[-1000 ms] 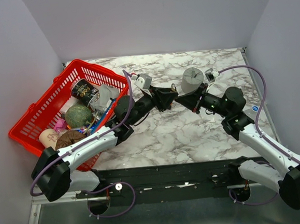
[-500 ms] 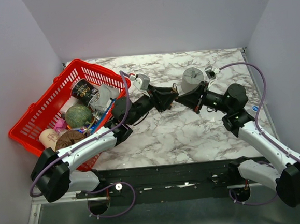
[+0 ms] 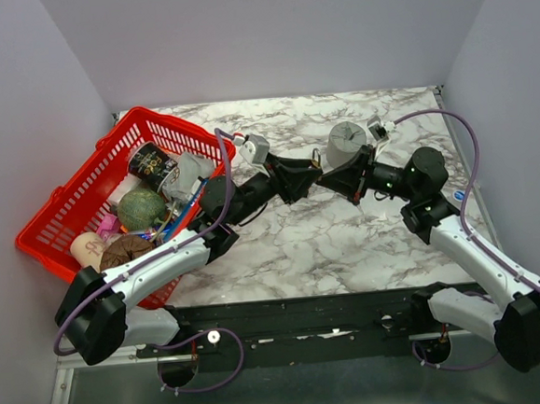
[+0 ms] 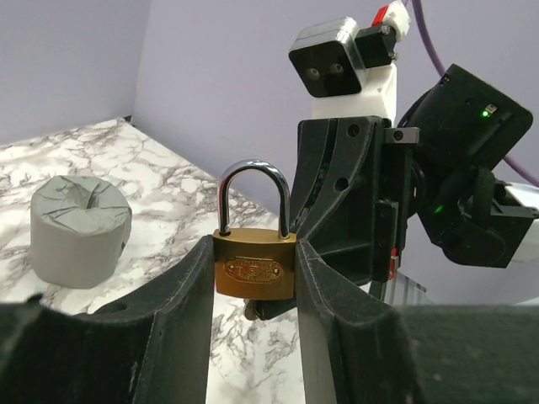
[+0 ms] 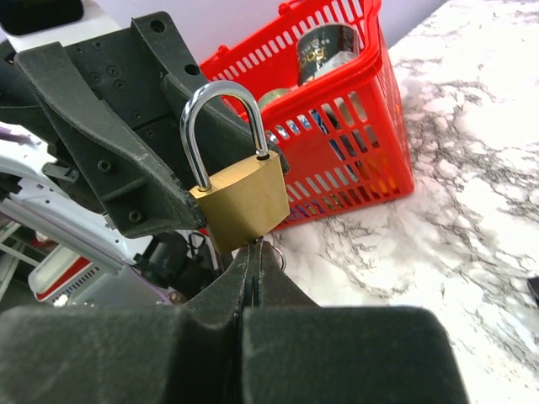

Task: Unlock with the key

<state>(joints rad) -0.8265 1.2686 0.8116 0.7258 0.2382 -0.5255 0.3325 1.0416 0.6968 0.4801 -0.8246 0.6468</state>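
Observation:
My left gripper [image 3: 307, 177] is shut on the brass padlock [image 4: 253, 268] and holds it upright above the table, with the steel shackle closed on top. The padlock also shows in the right wrist view [image 5: 242, 200]. My right gripper [image 3: 330, 181] is shut, and its tips [image 5: 255, 248] press against the padlock's underside. The key [image 4: 266, 309] shows as a dark head with a bit of metal just under the padlock. Its blade is hidden. A small metal ring [image 5: 278, 255] hangs beside the right fingertips.
A red basket [image 3: 82, 193] full of several items stands at the left and shows behind the padlock in the right wrist view [image 5: 354, 126]. A grey roll [image 3: 346, 143] stands at the back, just behind the grippers. The table is marble-patterned.
The right arm's elbow and wrist have shifted slightly back and right. Both grippers stay together at the padlock, and the left arm has barely moved.

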